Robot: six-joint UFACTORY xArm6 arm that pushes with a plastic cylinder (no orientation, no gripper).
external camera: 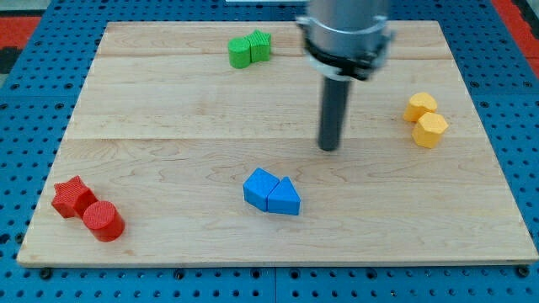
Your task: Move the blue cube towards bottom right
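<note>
The blue cube (260, 187) lies on the wooden board (168, 126) a little below the middle. A blue triangular block (285, 198) touches its right side. My tip (328, 147) stands above and to the right of both blue blocks, apart from them with a clear gap. The rod rises from the tip to the arm's grey body at the view's top.
Two green blocks (249, 49) sit together at the top middle. Two yellow blocks (426, 119) sit at the right, one above the other. A red star (72, 196) and a red cylinder (104, 221) sit at the bottom left. A blue pegboard surrounds the board.
</note>
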